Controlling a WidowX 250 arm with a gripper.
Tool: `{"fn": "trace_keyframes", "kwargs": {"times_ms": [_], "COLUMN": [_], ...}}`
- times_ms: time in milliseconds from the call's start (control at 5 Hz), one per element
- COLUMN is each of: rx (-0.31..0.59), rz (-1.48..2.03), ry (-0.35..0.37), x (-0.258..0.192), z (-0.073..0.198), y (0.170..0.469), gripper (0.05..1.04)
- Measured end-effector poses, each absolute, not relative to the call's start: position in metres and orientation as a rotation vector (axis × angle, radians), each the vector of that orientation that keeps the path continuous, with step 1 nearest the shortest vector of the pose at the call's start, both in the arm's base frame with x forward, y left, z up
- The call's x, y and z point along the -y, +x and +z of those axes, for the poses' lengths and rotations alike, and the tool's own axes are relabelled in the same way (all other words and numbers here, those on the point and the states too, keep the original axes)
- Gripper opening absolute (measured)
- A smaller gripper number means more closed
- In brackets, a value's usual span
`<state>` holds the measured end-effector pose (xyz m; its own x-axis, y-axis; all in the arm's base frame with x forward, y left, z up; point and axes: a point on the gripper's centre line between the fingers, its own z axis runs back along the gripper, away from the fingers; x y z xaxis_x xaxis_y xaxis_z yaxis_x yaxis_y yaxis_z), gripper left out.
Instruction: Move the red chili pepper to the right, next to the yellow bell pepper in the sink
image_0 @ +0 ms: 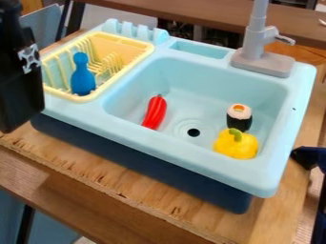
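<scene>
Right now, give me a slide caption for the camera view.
Toy sink with a red chili, sushi roll and yellow pepper; a blue pin in the drying rack; the black arm at frame left.

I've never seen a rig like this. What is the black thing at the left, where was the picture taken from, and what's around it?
It is part of a robot arm, beside a yellow dish rack with a blue pin-shaped toy standing in it. I can't tell whether it holds anything. One camera looks down at a slant on a toy sink with a gray faucet, on a wooden table. In the basin lie a red pepper, a sushi roll and a yellow pepper.
</scene>
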<state>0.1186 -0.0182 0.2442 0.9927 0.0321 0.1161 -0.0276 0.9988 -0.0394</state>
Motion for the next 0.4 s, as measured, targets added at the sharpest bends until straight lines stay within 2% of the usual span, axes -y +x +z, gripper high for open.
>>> {"fn": "trace_keyframes", "kwargs": {"times_ms": [400], "rx": [0.108], "rz": [0.009], "ry": [-0.006], "x": [0.036], "z": [0.238], "y": [0.124], "gripper": [1.008]}}
